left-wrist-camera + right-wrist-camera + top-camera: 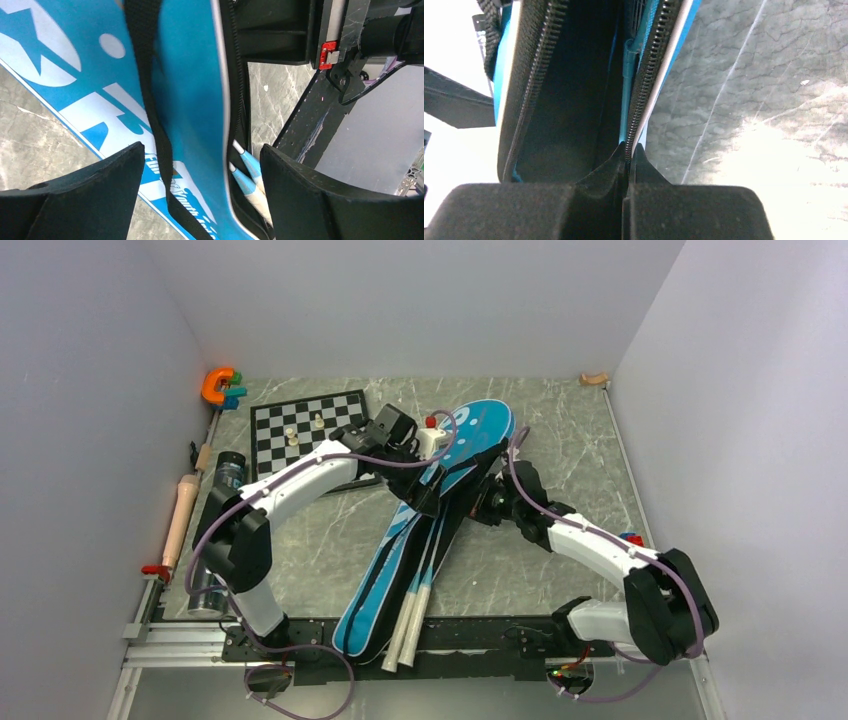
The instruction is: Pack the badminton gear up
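Left gripper (pixel 202 165) gapes wide over the blue racket bag (pixel 190 75), its lettering cropped and unreadable; right gripper (pixel 628 150) pinches its zipper edge (pixel 646 95).

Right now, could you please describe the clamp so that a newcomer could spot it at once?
Look to the table's far left corner, beyond the chessboard. The clamp lies by the left wall there: the only bright orange, C-shaped thing.

We see the beige handles and thin shafts of the two light-blue-framed rackets (pixel 408 625); their heads lie mostly hidden inside the blue racket-shaped fabric bag (pixel 378 582). Its white lettering (pixel 112 100) runs off the left wrist view's edge and under a black woven strap (pixel 146 75), so we cannot read it. The left arm (pixel 300 480) covers a corner of the black-and-white chessboard (pixel 285 420), whose pale pieces (pixel 318 421) are too small to identify.
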`<state>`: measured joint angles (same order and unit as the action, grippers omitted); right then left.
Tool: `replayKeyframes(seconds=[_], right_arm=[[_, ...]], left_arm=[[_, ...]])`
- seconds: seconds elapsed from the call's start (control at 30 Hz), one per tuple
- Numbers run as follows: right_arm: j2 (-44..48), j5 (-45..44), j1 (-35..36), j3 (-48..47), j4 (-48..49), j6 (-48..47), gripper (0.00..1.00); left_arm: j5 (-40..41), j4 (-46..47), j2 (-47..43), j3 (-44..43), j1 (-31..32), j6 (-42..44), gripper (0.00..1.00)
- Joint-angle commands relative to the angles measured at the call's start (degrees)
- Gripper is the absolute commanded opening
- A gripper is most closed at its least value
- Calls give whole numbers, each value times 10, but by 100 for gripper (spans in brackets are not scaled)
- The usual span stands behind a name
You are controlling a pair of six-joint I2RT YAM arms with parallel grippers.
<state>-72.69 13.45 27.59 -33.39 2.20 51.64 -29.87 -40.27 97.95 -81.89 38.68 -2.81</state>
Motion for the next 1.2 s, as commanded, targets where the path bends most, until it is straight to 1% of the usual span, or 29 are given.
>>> replayKeyframes(seconds=[0.0, 0.13, 0.33, 0.5, 0.6, 0.73, 0.93, 1.1, 1.17], right_arm=[[36, 5, -2, -46, -51, 10, 0], [35, 5, -2, -73, -93, 14, 0], [30, 11, -16, -130, -139, 23, 0], [19, 30, -22, -174, -172, 31, 0], [26, 41, -22, -178, -172, 44, 0], [34, 53, -22, -176, -167, 57, 0], [44, 52, -22, -176, -165, 76, 0], [61, 32, -16, -179, -161, 95, 0], [66, 25, -14, -181, -166, 97, 0]], left_arm=[[20, -4, -19, -43, 28, 42, 87], [48, 31, -51, -24, 61, 70, 88], [62, 29, -23, -7, 95, 68, 86], [122, 82, -30, 33, 125, 75, 86], [147, 91, -21, 29, 126, 67, 85], [162, 93, -18, 20, 135, 59, 84], [208, 99, -21, 24, 172, 61, 83], [217, 82, -9, 13, 202, 76, 80], [224, 79, -6, 9, 205, 76, 76]])
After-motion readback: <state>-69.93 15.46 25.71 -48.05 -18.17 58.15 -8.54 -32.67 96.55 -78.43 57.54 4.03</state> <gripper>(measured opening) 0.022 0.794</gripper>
